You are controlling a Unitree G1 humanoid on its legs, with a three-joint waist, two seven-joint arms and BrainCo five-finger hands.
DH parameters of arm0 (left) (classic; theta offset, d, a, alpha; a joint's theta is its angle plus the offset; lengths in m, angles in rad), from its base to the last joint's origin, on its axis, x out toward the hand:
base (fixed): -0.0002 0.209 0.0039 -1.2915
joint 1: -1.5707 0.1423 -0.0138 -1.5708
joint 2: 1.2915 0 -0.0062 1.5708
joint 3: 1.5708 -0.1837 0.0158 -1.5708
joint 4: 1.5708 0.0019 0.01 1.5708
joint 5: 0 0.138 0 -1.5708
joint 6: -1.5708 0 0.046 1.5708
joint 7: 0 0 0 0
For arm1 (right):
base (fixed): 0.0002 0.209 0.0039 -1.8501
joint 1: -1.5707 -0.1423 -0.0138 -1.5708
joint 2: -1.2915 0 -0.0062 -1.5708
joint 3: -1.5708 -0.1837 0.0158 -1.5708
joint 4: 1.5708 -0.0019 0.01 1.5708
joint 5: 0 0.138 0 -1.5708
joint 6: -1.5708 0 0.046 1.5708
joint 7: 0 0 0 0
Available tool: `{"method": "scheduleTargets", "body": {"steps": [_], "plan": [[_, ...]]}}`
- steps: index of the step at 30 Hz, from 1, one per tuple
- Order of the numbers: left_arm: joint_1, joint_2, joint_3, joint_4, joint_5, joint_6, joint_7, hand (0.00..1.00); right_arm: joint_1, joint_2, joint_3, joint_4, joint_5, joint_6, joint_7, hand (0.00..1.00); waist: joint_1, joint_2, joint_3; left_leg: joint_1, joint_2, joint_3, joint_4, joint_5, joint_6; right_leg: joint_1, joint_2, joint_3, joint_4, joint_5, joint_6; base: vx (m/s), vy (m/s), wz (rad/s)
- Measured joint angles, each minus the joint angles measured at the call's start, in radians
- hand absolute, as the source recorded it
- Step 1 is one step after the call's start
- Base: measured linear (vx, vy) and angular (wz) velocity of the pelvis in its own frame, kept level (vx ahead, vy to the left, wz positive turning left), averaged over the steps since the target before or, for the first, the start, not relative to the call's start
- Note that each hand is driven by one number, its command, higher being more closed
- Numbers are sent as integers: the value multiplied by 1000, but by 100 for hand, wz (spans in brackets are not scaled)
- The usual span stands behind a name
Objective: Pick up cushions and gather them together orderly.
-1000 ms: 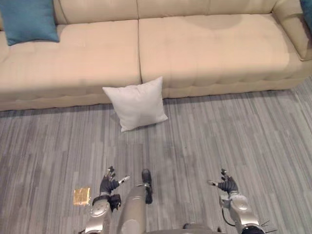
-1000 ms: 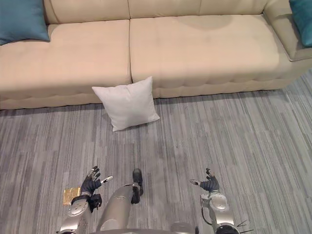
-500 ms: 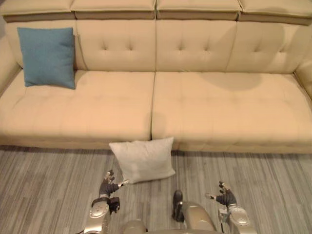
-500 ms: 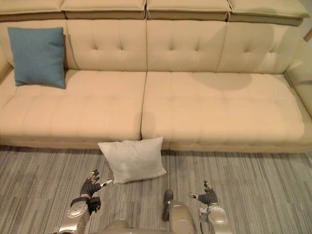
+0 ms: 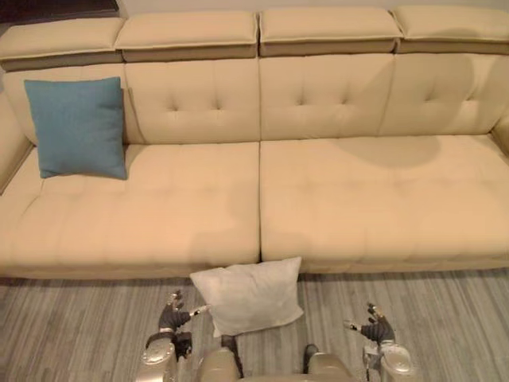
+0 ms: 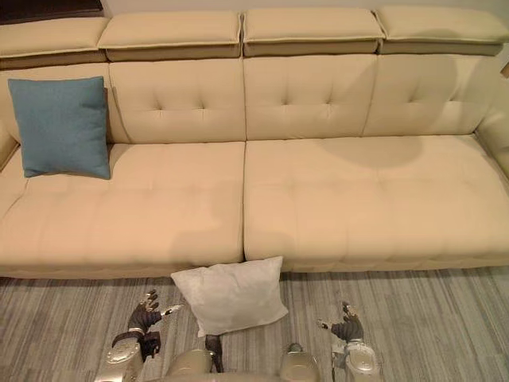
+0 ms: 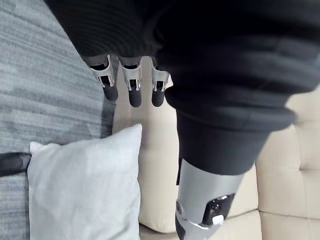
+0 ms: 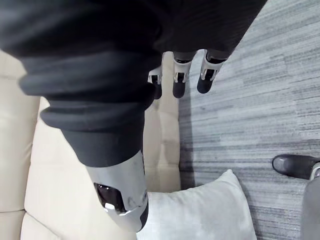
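Far ahead of our left hand (image 5: 171, 317) and off to its left, we see a blue cushion (image 5: 75, 127) standing upright on the sofa (image 5: 358, 199). It leans on the backrest close to the left armrest. Our left hand hangs low over the grey striped floor (image 5: 453, 326), released and empty. Its fingers (image 7: 134, 92) are straight and side by side in the wrist view, with the thumb held apart from them.

Just to the right of that hand lies a white cushion (image 5: 250, 296) on the floor. Its far edge is up against the sofa's base, below the seam between the two seats. The thumb points toward the cushion's near left edge, and we cannot tell whether it touches. The cushion sits between our two hands, nearer the left one.

Further right, our right hand (image 5: 374, 328) hangs over bare floor, well apart from the white cushion. Its fingers (image 8: 180, 85) are straight and loose, grasping nothing.
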Motion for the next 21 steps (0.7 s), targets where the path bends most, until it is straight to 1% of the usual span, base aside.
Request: {"method": "scheduleTargets", "body": {"steps": [1, 2, 3, 4, 5, 6, 7, 8, 9, 10, 11, 12, 13, 14, 16, 17, 18, 19, 20, 21], "plan": [[-7, 9, 0, 0, -1, -1, 8, 0, -25, -3, 0, 0, 0, -1, -2, 0, 0, 4, 15, -24, -6, -2, 20, -5, 7, -18, -2, -1, 10, 0, 3, -2, 67, -1], [-29, 16, 1, 1, -1, -2, 10, 0, -54, -8, 0, 1, 0, -1, -4, 0, -1, 8, 41, -46, -5, -4, 47, -7, 10, -37, -6, 0, 31, -4, 8, -56, 47, 4], [-65, 21, 1, 0, -3, -4, 13, 0, -100, -21, 5, 7, 1, -2, -7, 0, 0, 13, 75, -94, -2, -10, 90, -9, 15, -77, -10, 3, 73, -11, 17, -70, 25, 2], [-81, 22, 1, 0, -7, -7, 15, 0, -124, -31, 16, 13, 1, -3, -12, 0, 0, 18, 92, -120, 1, -11, 113, -12, 19, -104, -11, 5, 97, -13, 17, -153, 42, -6], [-121, 25, 1, -1, -14, -14, 23, 0, -183, -46, 38, 16, 2, -3, -24, 0, 6, 24, 136, -175, 13, -6, 167, -25, 35, -165, -11, 12, 155, -20, 17, -148, 43, -16], [-153, 32, 1, -1, -33, -15, 32, 0, -225, -51, 52, 15, 4, -6, -30, 0, 12, 20, 165, -220, 20, 1, 210, -39, 40, -219, -13, 28, 204, -34, 19, -176, 46, -19], [-170, 34, 1, -2, -41, -15, 35, 0, -243, -54, 62, 13, 4, -6, -37, 0, 13, 22, 174, -252, 31, 5, 237, -55, 41, -254, -13, 33, 232, -43, 20, -211, 47, -23], [-208, 40, 1, -4, -71, -16, 40, 0, -284, -55, 80, 10, 5, -5, -46, 0, 17, 21, 200, -319, 50, 15, 305, -91, 46, -331, -11, 51, 303, -63, 20, -212, 47, -21], [-235, 46, 1, -5, -85, -17, 48, 0, -313, -55, 93, 8, 5, -5, -46, 0, 20, 23, 224, -364, 63, 15, 358, -115, 48, -375, -10, 59, 351, -77, 19, -266, 63, -22], [-250, 51, 2, -5, -96, -19, 52, 0, -331, -54, 103, 8, 6, -5, -48, 0, 22, 21, 237, -393, 69, 15, 389, -134, 45, -406, -10, 66, 379, -88, 19, -219, 53, -20], [-286, 59, 8, -7, -120, -24, 55, 0, -364, -56, 113, 8, 10, -5, -49, 0, 28, 21, 254, -460, 83, 17, 450, -159, 44, -479, -8, 81, 437, -101, 20, -255, 54, -23], [-315, 60, 27, -7, -133, -26, 56, 0, -394, -58, 119, 9, 12, -4, -58, 0, 38, 22, 255, -524, 96, 18, 488, -169, 46, -545, -6, 88, 469, -103, 19, -187, 37, -23], [-335, 61, 40, -7, -145, -28, 58, 0, -411, -60, 123, 9, 13, -4, -66, 0, 41, 21, 261, -557, 101, 17, 505, -172, 52, -578, -4, 90, 483, -103, 19, -152, 15, -16], [-384, 64, 75, -8, -158, -32, 60, 0, -458, -68, 124, 12, 21, -3, -75, 0, 41, 20, 285, -623, 116, 17, 542, -174, 56, -641, 0, 92, 515, -102, 19, -130, -8, -12], [-449, 71, 114, -8, -173, -34, 77, 0, -526, -82, 122, 12, 48, -3, -92, 0, 42, 14, 301, -725, 132, 11, 601, -177, 61, -745, 6, 99, 576, -107, 13, -118, -16, -9], [-509, 78, 134, -7, -188, -35, 80, 0, -582, -102, 119, 14, 62, -3, -110, 0, 43, 9, 325, -803, 136, 6, 646, -179, 68, -824, 5, 106, 627, -115, 13, -69, -7, -2], [-531, 80, 143, -7, -188, -35, 81, 0, -611, -111, 116, 17, 70, -3, -114, 0, 42, 10, 338, -831, 138, 2, 665, -181, 72, -852, 5, 108, 647, -119, 14, -81, -10, -5], [-580, 86, 162, -6, -190, -35, 89, 0, -678, -127, 114, 28, 93, -3, -130, 0, 42, 11, 354, -905, 151, -3, 713, -183, 83, -924, 9, 111, 693, -126, 13, -95, -18, -10], [-630, 94, 186, -6, -201, -35, 97, 0, -748, -144, 114, 41, 112, -3, -135, 0, 43, 8, 359, -993, 161, -13, 763, -185, 88, -1009, 13, 114, 745, -132, 11, -86, -16, -12], [-652, 96, 196, -6, -207, -36, 99, 0, -773, -151, 114, 42, 123, -4, -139, 0, 43, 8, 360, -1027, 167, -15, 783, -186, 89, -1042, 14, 114, 764, -134, 11, -77, -29, -7]]}}
